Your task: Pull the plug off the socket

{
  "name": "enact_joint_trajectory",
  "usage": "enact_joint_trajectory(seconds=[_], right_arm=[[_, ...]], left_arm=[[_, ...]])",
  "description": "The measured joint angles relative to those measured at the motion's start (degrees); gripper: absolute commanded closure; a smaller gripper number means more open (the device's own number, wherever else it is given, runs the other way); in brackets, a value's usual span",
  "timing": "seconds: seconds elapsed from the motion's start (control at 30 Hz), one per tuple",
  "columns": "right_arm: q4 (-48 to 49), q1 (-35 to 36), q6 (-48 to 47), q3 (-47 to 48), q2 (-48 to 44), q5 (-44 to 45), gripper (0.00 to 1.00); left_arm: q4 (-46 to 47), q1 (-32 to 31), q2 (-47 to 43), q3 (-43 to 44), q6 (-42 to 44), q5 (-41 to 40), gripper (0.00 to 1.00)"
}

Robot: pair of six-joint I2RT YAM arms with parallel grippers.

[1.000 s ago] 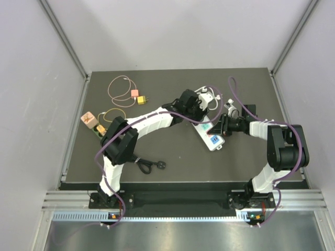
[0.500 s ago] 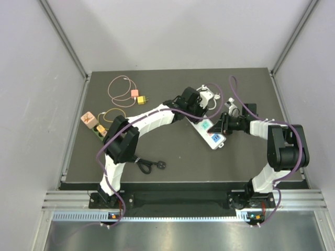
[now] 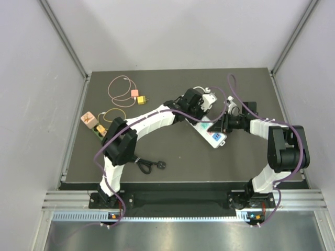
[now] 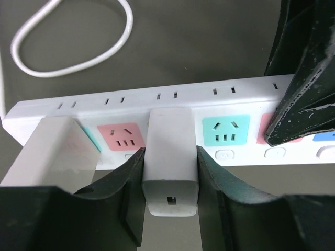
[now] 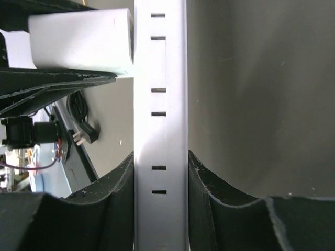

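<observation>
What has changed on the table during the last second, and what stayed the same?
The left fingers closed on the white plug, which still sits in the power strip. The right fingers stayed clamped on the strip, which hardly moved.

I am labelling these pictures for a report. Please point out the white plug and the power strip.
white plug (image 4: 171, 151): left wrist view, on the middle of its flat white body.
power strip (image 5: 159, 130): right wrist view, on its long side with the slots.
</observation>
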Motion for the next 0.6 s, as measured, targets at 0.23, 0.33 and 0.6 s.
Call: enact_joint_trajectory(seconds=[0.23,0.33,0.6], right_arm=[[-0.09,0.15,-1.97,0.02,-0.13,-0.81,1.00],[-0.20,0.15,-1.77,0.02,-0.52,-1.64,1.00],[-0.24,0.22,-0.15,0.48,-1.18,-1.92,1.00]], left_arm=[[0.09,-1.33,-0.92,0.28,3.61,-2.93,1.00],[-2.69,-0.31,-0.85,2.08,0.83,-0.52,1.00],[-4.46,4.68,-0.85,2.97,-5.35,11.23,1.00]])
